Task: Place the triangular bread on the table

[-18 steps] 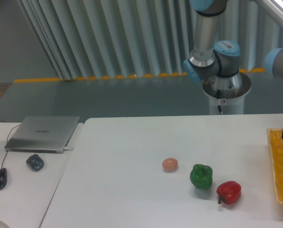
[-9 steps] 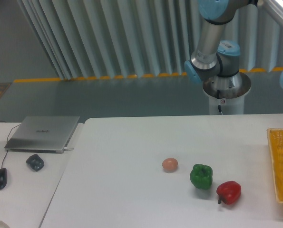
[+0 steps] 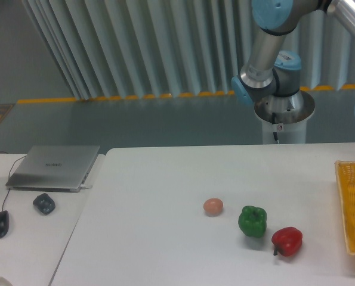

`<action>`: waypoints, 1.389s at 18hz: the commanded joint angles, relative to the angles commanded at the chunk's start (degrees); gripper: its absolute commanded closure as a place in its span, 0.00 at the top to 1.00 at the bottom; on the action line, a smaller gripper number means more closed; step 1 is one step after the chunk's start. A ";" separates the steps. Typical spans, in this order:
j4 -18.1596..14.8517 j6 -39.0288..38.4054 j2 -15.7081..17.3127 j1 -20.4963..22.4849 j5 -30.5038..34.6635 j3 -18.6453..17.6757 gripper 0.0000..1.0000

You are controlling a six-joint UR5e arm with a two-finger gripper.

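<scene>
The white table (image 3: 153,196) fills the lower part of the camera view. The triangular bread is out of view. Only the arm's base (image 3: 283,107) and upper links (image 3: 266,47) show at the top right; the gripper itself is outside the frame.
A small pinkish-orange ball (image 3: 213,207), a green pepper (image 3: 252,221) and a red pepper (image 3: 287,241) lie in a row on the table's right half. A yellow basket (image 3: 353,208) sits at the right edge. A grey laptop (image 3: 53,167) and two dark mice (image 3: 44,204) rest on the adjoining left surface.
The gripper, seen a second ago over the yellow basket at the right edge, has left the frame. The arm's upper links have swung slightly right and down.
</scene>
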 joint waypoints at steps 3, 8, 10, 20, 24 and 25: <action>-0.09 0.00 -0.09 0.00 -0.18 0.09 1.00; -0.18 0.00 -0.53 0.09 -0.18 0.17 1.00; -0.18 0.00 -0.53 0.09 -0.18 0.26 1.00; -0.18 -0.09 -1.05 0.97 0.17 0.79 1.00; -0.18 -0.09 -1.23 0.62 0.17 0.53 1.00; -0.18 -0.09 -1.23 0.62 0.18 0.53 1.00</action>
